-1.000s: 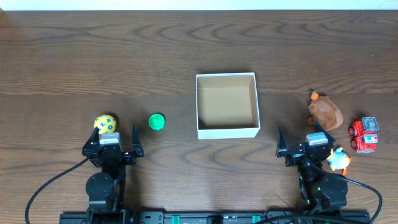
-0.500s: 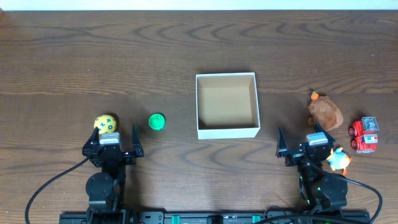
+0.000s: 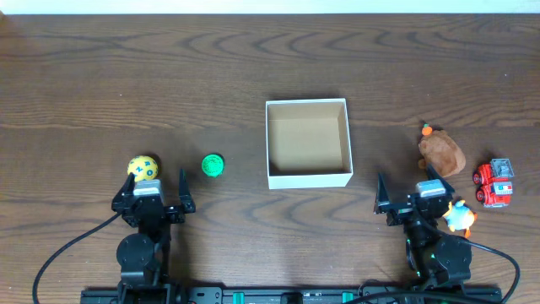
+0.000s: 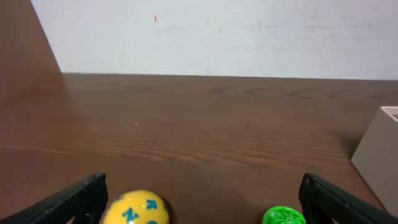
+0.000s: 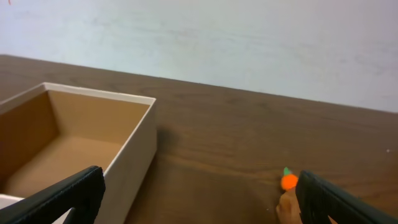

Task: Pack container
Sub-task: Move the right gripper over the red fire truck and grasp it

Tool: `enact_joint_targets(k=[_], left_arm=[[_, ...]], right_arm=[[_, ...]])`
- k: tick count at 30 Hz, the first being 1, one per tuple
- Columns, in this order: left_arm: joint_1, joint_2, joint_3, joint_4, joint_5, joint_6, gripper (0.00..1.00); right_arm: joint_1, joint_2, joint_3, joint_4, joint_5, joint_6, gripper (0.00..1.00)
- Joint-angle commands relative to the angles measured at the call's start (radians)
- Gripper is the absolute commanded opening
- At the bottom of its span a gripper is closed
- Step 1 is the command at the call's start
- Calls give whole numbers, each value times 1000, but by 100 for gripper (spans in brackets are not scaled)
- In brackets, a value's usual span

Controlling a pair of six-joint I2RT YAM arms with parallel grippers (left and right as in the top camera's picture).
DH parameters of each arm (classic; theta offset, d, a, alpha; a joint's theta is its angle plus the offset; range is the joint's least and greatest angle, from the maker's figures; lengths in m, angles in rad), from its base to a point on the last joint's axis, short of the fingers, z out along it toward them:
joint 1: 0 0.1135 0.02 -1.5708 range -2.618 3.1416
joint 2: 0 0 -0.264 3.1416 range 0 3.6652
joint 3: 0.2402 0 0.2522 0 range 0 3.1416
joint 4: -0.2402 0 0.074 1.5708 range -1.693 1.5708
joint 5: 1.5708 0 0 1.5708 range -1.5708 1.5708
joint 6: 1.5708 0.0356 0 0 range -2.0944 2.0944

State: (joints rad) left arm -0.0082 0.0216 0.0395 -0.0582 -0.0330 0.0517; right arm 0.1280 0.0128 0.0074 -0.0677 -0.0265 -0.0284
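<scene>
Overhead view places the square white-walled cardboard container point(image 3: 309, 179) ahead and left of the right gripper point(image 3: 411, 196), and farther ahead and right of the left gripper point(image 3: 150, 189). The right arm is nearer. The plan is square, so no long axis applies. Both grippers are spread wide and hold nothing. The right wrist view shows the tan interior empty; the left wrist view shows one wall only.

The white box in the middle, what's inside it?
Nothing is packed in the container yet. The overhead view shows only its bare tan cardboard floor. The right wrist view shows just part of the inside, and that part is also empty.
</scene>
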Motion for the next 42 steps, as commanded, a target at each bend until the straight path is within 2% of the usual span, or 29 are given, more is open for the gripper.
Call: enact_joint_targets(k=[1,4,12,19,25,29,32,38,42], left_arm=[[5,23,-23,-20,-1,-102,98],[5,58,19,-54,-1,-128,98],[5,257,229,-114,0,-140,98],[5,505,557,-333,51,-140,98],[5,703,830,-629,51,-140,98],[5,781,923,-771,52,-140,98],[5,804,941,-828,52,-140,98],[5,805,941,-863,52,-140,98],[5,805,941,-873,51,-140,98]], right_arm=[[-16,14,-2,-5,9,110,99],[-18,55,25,-43,15,171,99],[-19,262,266,-221,76,116,99],[-58,494,592,-484,87,117,99],[-230,717,920,-783,91,116,99],[-381,859,1086,-940,62,76,99],[-490,971,1189,-1049,-29,-34,99],[-649,1211,1338,-1204,-106,-39,99],[-688,1300,1382,-1230,-105,-13,99]])
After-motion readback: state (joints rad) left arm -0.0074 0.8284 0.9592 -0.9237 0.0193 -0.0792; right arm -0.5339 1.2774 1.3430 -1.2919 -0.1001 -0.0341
